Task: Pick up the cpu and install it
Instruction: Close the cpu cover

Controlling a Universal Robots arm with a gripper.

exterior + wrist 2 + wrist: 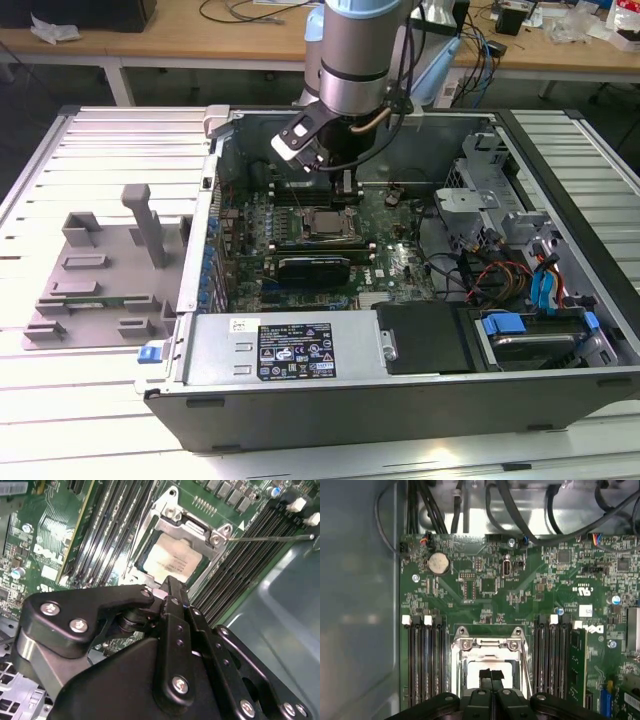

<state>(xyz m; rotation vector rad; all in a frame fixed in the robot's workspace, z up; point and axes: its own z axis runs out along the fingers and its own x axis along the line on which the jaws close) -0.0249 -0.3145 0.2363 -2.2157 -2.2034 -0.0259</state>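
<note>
Gripper (pixel 491 676) clenched, fingertips pressed together, nothing between them. Directly beneath tips: cpu (pixel 167 557), silvery top up, lying inside socket frame (pixel 192 529); contact with gripper unclear. I judge pick and placement done. Thin lever (pixel 270 537) beside frame looks unlatched, so locking seems left. Second wrist view gives cpu top plainly. First wrist view adds memory slots (pixel 425 655) either side of gripper and coin battery (pixel 438 563) beyond. Exterior view adds grey tray (pixel 95 275) on tabletop (pixel 60 420), well away from gripper.

The cpu (pixel 167 560) lies in the socket frame (pixel 186 527), between memory slots (pixel 112 530).
</note>
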